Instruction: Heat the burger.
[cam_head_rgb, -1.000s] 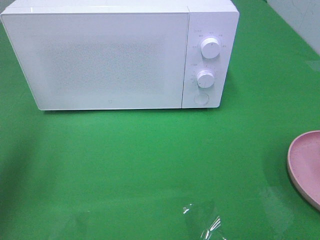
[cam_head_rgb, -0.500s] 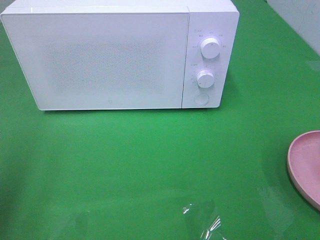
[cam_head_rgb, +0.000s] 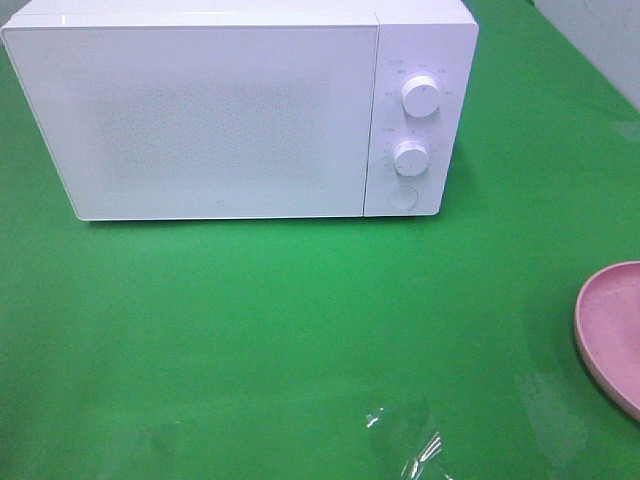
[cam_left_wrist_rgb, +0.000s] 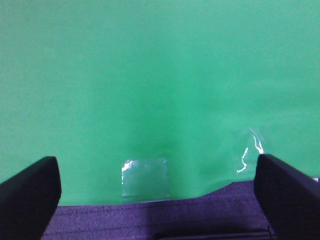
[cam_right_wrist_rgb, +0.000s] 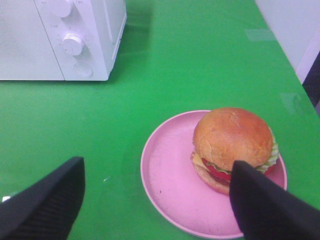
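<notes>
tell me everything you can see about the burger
The burger shows only in the right wrist view. It has a glossy golden-brown top bun, green lettuce, a red layer, a yellow slice and a paler bottom bun. It sits upright and whole on the pink plate, off-centre, away from the white microwave. Only the plate touches it. The open right gripper hovers well above it, one finger overlapping its edge in the picture.
</notes>
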